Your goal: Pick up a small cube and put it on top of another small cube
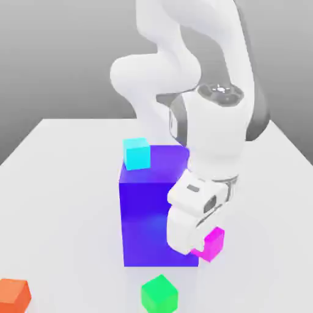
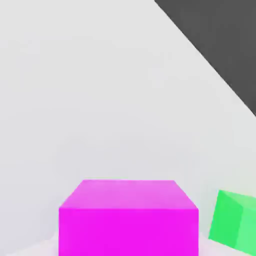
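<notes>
The small cube (image 1: 214,243) is bright magenta and is held up above the white table beside the big blue-purple block (image 1: 145,214), toward the exterior view's right. My gripper (image 1: 202,246) reaches down onto it from above and is shut on the small cube, with the white hand covering the cube's near-left part. In the hand view the small cube (image 2: 128,217) sits very close, centred under the hand. A green cube (image 1: 159,294) lies on the table just in front of the block and also shows in the hand view (image 2: 234,222).
A cyan cube (image 1: 137,153) rests on top of the big block at its back left corner. An orange cube (image 1: 13,293) lies at the front left of the white table (image 1: 61,202). The arm's white links rise behind the block.
</notes>
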Robot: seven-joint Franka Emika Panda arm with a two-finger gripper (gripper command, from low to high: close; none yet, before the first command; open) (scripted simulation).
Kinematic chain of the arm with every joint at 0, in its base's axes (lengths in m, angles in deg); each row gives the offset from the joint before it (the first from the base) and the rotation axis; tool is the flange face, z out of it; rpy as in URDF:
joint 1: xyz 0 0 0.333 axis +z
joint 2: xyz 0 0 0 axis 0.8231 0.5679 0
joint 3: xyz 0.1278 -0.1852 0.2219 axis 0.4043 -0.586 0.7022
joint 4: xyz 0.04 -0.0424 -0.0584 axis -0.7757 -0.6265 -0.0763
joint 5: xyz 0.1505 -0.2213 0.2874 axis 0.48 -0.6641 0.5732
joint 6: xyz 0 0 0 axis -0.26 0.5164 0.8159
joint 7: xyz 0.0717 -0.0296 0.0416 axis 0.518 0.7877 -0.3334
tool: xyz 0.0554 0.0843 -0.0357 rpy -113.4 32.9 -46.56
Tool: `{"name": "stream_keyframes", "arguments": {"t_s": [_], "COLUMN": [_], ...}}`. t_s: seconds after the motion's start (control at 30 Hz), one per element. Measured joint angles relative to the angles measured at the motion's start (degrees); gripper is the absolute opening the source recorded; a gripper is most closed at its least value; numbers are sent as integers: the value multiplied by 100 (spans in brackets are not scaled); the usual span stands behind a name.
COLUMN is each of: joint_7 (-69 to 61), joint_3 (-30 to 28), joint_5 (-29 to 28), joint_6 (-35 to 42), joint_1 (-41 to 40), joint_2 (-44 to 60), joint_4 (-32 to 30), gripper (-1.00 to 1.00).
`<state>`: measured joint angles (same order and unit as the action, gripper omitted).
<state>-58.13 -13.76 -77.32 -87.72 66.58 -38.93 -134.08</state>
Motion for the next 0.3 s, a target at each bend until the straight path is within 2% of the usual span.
{"name": "stream_keyframes", "arguments": {"t_s": [0.17, 0.2, 0.3], "joint_7": [-206, -238, -238], "joint_3": [17, 41, 41], "joint_5": [282, 328, 328], "joint_6": [-616, -738, -737], "joint_1": [-223, -245, -245], "joint_2": [854, 989, 989], "joint_4": [239, 249, 249], "gripper": [-100, 100, 100]}}
